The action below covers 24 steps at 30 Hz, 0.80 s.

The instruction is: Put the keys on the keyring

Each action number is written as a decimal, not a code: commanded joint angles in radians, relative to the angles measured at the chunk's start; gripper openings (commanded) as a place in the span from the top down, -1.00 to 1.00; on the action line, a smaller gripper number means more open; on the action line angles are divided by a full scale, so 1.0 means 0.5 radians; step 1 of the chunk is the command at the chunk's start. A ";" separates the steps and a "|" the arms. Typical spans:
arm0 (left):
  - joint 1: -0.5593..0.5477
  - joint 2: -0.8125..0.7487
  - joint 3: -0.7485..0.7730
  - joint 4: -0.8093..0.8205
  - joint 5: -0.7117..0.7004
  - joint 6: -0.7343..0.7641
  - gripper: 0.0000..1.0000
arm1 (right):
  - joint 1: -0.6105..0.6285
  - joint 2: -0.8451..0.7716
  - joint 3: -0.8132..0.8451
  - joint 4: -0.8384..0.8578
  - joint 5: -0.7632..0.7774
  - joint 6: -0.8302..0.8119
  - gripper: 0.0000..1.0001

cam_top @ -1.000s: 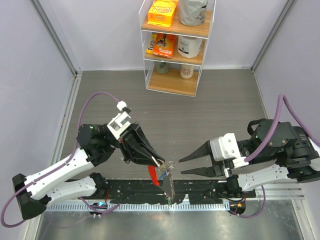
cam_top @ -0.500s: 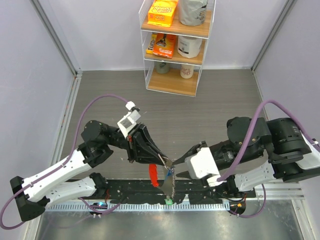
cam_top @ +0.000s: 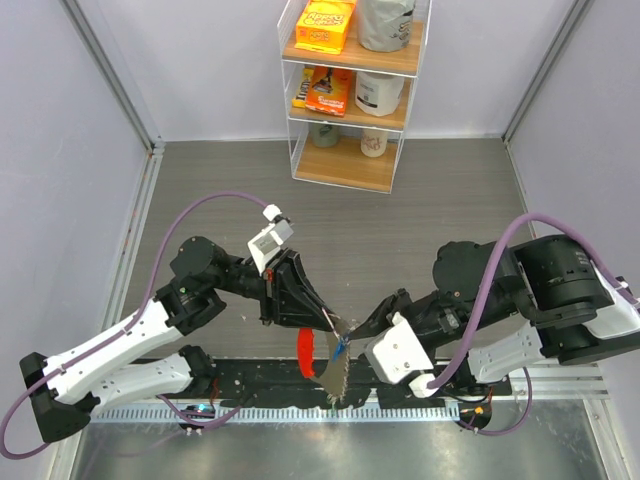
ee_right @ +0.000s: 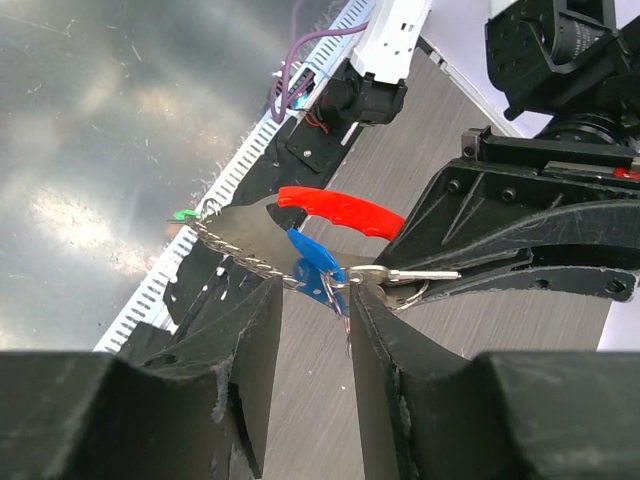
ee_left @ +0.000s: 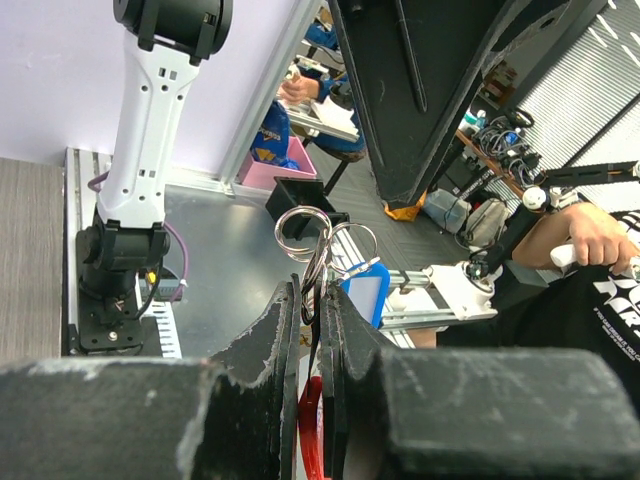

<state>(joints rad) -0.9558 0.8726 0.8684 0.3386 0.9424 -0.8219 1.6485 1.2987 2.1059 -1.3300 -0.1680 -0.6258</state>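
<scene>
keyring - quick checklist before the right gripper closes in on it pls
1. Left gripper clamped on the keyring: ok.
2. Right gripper open: ok.
3. Ring end lined up with the gap between the right fingers: ok, going by the right wrist view.
4. Blue key hanging at the ring: ok.
5. Chain clear of the right fingers: cannot tell, it runs close past one tip.
</scene>
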 commanded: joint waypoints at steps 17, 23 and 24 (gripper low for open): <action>-0.006 -0.009 0.107 0.032 0.026 -0.019 1.00 | 0.016 0.099 0.043 -0.040 0.023 -0.114 0.30; -0.006 -0.018 0.104 0.044 0.036 -0.031 1.00 | 0.019 0.115 0.046 -0.034 0.032 -0.126 0.31; -0.006 -0.018 0.104 0.047 0.039 -0.031 1.00 | 0.016 0.115 0.053 -0.040 0.032 -0.129 0.32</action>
<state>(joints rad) -0.9558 0.8745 0.8749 0.3237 0.9478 -0.8291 1.6505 1.3510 2.1059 -1.3594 -0.1650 -0.6777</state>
